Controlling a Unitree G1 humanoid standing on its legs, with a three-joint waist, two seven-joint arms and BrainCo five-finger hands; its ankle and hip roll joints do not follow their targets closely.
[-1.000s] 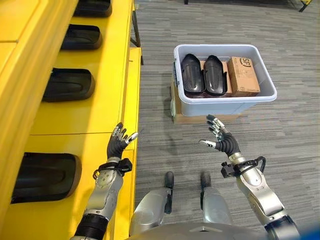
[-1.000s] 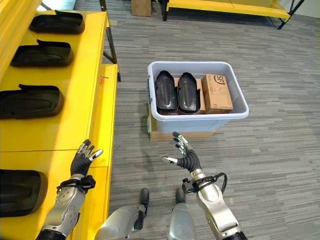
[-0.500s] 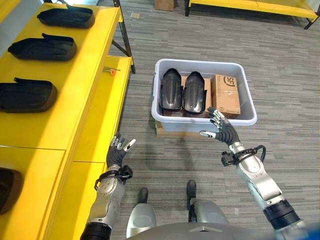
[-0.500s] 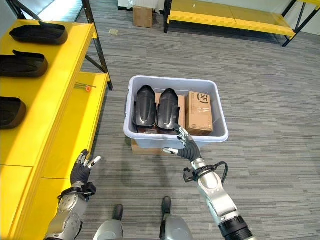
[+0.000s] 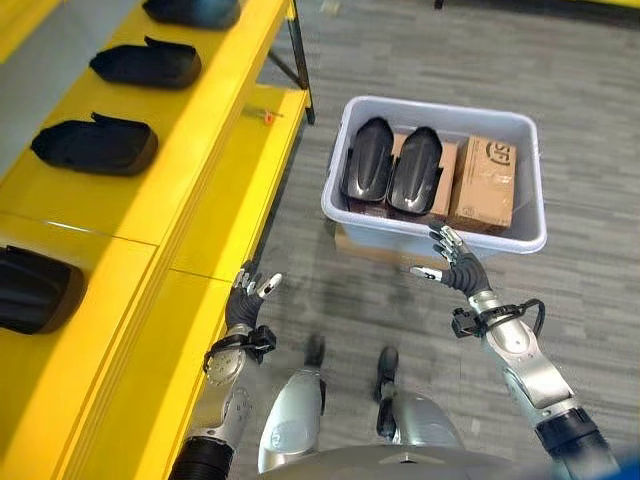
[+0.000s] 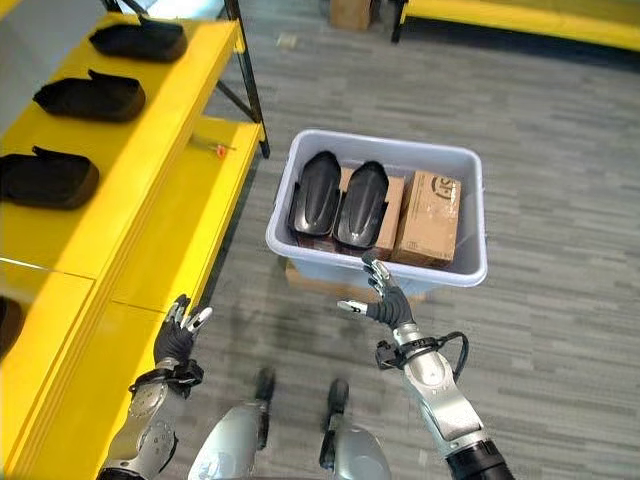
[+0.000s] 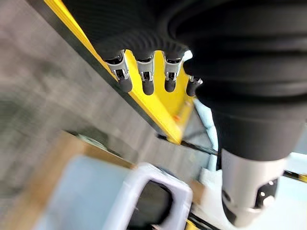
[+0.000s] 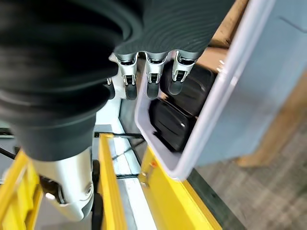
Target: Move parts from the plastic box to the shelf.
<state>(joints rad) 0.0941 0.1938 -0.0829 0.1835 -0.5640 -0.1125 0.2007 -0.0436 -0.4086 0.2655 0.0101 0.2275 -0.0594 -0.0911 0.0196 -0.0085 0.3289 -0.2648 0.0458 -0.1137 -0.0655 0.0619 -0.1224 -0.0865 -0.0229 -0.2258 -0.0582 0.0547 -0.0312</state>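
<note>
Two glossy black moulded parts lie side by side in the grey plastic box beside a printed cardboard carton — more parts line the yellow shelf. The right hand hovers at the box's near rim, fingers spread, empty. The left hand — open, empty — is raised by the shelf edge.

The left hand has its dark ribbed cover across the upper part of the frame, with a row of silver, dark-tipped fingers reaching out straight and holding nothing. The thumb stands apart from them, silver with a dark base. Past the fingers runs a yellow shelf edge with a dark underside. Grey floor lies beside it. Further along is the pale grey box, its rim curving round a dark opening; what sits inside cannot be told. A brown cardboard edge lies beside the box.
</note>
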